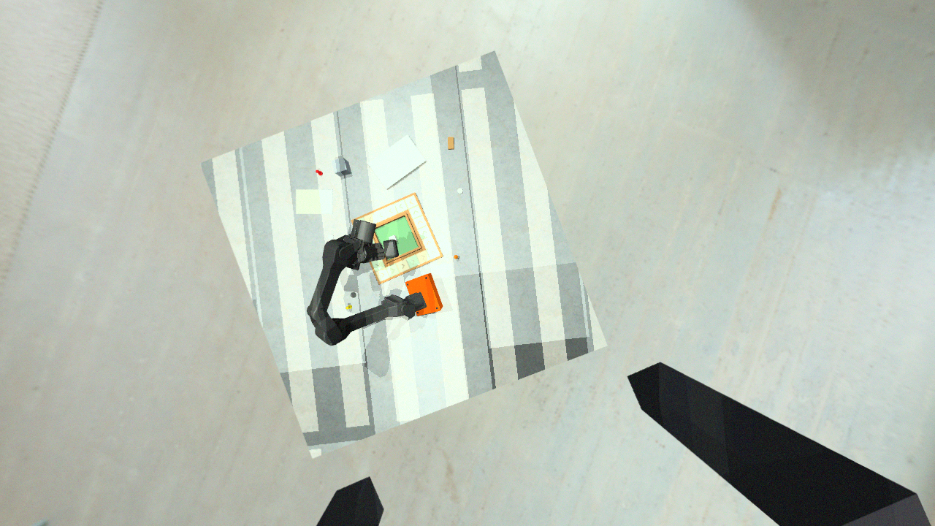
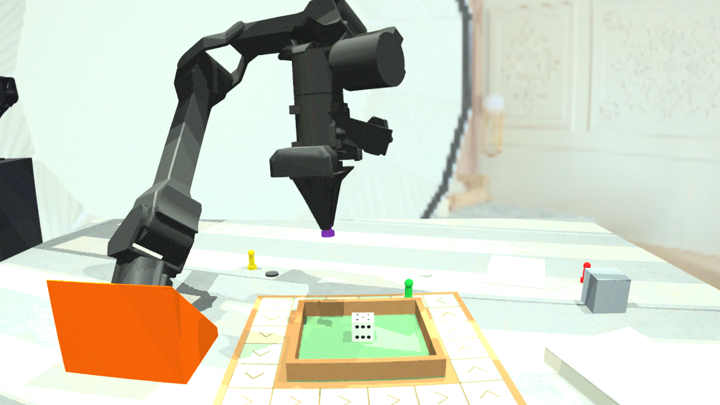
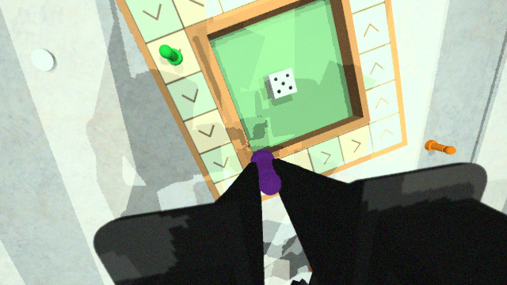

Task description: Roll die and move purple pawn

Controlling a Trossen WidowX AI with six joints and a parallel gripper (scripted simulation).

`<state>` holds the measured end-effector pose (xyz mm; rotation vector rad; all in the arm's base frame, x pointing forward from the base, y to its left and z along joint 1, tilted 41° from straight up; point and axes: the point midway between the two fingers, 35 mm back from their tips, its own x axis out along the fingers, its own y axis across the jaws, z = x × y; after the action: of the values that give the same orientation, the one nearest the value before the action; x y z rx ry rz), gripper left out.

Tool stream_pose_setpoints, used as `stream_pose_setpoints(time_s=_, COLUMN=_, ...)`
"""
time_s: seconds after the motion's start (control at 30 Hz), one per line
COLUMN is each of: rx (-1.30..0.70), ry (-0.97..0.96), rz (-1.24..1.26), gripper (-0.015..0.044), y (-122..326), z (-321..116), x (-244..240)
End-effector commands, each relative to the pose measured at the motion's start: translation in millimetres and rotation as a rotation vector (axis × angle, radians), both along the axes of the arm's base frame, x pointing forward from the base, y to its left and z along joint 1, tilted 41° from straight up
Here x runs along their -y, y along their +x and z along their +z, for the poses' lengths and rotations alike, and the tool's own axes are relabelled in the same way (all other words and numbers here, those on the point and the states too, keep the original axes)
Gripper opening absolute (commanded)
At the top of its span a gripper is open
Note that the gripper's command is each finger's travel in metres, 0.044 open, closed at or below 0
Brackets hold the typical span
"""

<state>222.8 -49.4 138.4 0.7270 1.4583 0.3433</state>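
Observation:
My gripper (image 2: 327,227) (image 3: 264,167) is shut on the purple pawn (image 2: 327,233) (image 3: 270,183) and holds it in the air. In the wrist view it hangs in front of the tray's near corner; its exact height is hard to tell. The white die (image 2: 362,327) (image 3: 283,83) lies on the green floor inside the wooden tray (image 2: 366,369). Its top shows one central pip and one near each corner. The board's arrow track (image 2: 261,352) (image 3: 190,96) runs around the tray. The green pawn (image 2: 408,289) (image 3: 171,55) stands on a cream square of the track.
An orange pawn (image 1: 456,256) (image 3: 440,147) lies off the board. A yellow pawn (image 2: 251,260) stands near a dark disc (image 2: 271,273). A red pawn (image 2: 586,266) is behind a grey block (image 2: 608,294). An orange box (image 2: 120,332) stands beside the board. A white slab (image 1: 399,162) lies across from the arm.

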Motion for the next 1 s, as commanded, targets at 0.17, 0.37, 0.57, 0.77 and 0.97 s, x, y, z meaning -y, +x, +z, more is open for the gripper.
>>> stream_pose_setpoints(time_s=0.17, rx=0.139, ry=-0.028, rz=0.198, gripper=0.0000, y=-11, z=-27, x=11)
stream_pose_setpoints(time_s=0.37, rx=0.235, ry=-0.043, rz=0.329, gripper=0.0000, y=-20, z=-43, x=17)
stream_pose_setpoints(time_s=0.57, rx=0.333, ry=-0.054, rz=0.459, gripper=0.0000, y=-29, z=-59, x=22)
stream_pose_setpoints(time_s=0.77, rx=0.433, ry=-0.063, rz=0.588, gripper=0.0000, y=-40, z=-74, x=25)
stream_pose_setpoints(time_s=0.97, rx=0.535, ry=-0.069, rz=0.717, gripper=0.0000, y=-51, z=-88, x=26)
